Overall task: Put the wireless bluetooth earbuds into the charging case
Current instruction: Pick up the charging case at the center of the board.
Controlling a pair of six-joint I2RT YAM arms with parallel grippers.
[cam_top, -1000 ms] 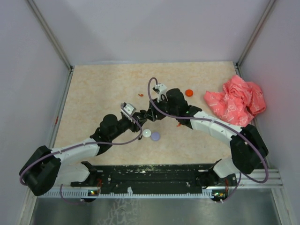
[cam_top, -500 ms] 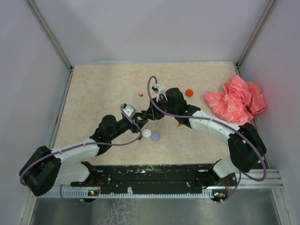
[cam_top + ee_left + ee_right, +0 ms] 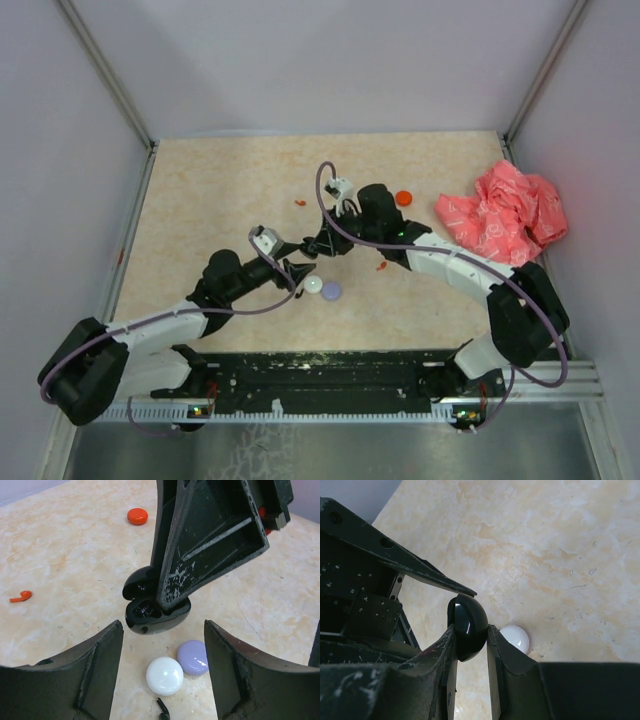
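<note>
My right gripper [image 3: 314, 247] is shut on the black charging case [image 3: 467, 622] and holds it well above the table at mid-table. In the left wrist view the case [image 3: 150, 614] hangs open, its sockets facing me, with the right gripper's fingers [image 3: 200, 545] clamped over it. My left gripper [image 3: 291, 272] is open and empty, its jaws [image 3: 162, 639] spread a short way in front of the case. A tiny black earbud [image 3: 162, 707] lies between the jaws near the bottom edge. A red earbud [image 3: 21, 596] lies far left, and also shows in the top view [image 3: 300, 202].
A white disc [image 3: 165, 676] and a lilac disc [image 3: 193, 657] touch each other on the table below the case. A red disc [image 3: 403, 198] lies behind the right arm. A small red bit [image 3: 380, 266] lies under that arm. A pink-red plastic bag [image 3: 505, 215] fills the right edge.
My left gripper has opened wider in front of the case. The right gripper has held the case almost still.
</note>
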